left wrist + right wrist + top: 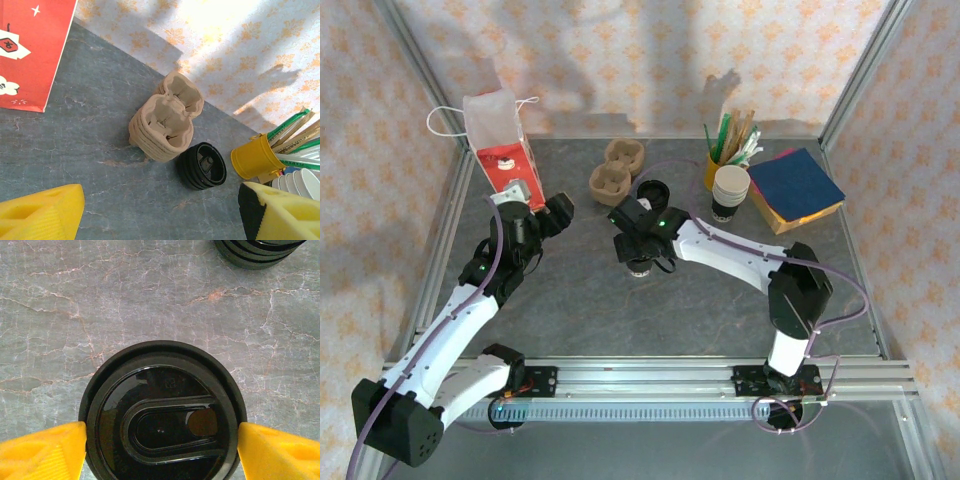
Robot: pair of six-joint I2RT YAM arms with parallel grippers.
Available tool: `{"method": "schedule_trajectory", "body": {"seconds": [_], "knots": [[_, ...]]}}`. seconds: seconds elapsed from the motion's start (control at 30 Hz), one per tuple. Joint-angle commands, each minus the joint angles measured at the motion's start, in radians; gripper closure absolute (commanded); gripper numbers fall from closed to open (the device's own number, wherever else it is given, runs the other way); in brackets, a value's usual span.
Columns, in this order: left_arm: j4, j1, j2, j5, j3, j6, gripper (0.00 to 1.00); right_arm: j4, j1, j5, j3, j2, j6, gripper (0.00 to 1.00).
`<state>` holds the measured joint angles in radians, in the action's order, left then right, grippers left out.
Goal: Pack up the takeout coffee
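Right tool [162, 450] straddles lidded takeout coffee [162, 415]; yellow cup [252, 160] apparently holds stirrers [292, 135].

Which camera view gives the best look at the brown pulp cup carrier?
The left wrist view. There the pulp cup carrier sits near mid-frame and large, with its moulded wells and layered edges clear. The top external view shows the carrier from above, small and with little detail.

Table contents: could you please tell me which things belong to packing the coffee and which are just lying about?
For the job:
- lidded cup
- red bag
- perhaps the carrier stack

Lying about:
- lid stack
- cup stack
- yellow pot of stirrers
- napkin pile
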<state>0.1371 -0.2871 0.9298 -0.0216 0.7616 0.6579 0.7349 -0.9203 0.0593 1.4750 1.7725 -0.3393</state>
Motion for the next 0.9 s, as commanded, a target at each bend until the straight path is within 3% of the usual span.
{"method": "schedule_trajectory", "body": {"seconds": [0.0, 0.23, 0.87], "knots": [[-0.027, 0.009, -0.002, -0.011, -0.012, 0.008, 0.18, 0.041, -0.004, 0.014, 0.043, 0.019, -0.009, 0.24], [-0.03, 0.011, 0.001, -0.012, -0.023, 0.009, 0.18, 0.064, -0.005, 0.033, 0.062, 0.041, -0.017, 0.29], [-0.04, 0.017, 0.012, -0.017, -0.031, 0.003, 0.18, 0.099, -0.003, 0.022, 0.077, 0.095, -0.004, 0.26]]}}
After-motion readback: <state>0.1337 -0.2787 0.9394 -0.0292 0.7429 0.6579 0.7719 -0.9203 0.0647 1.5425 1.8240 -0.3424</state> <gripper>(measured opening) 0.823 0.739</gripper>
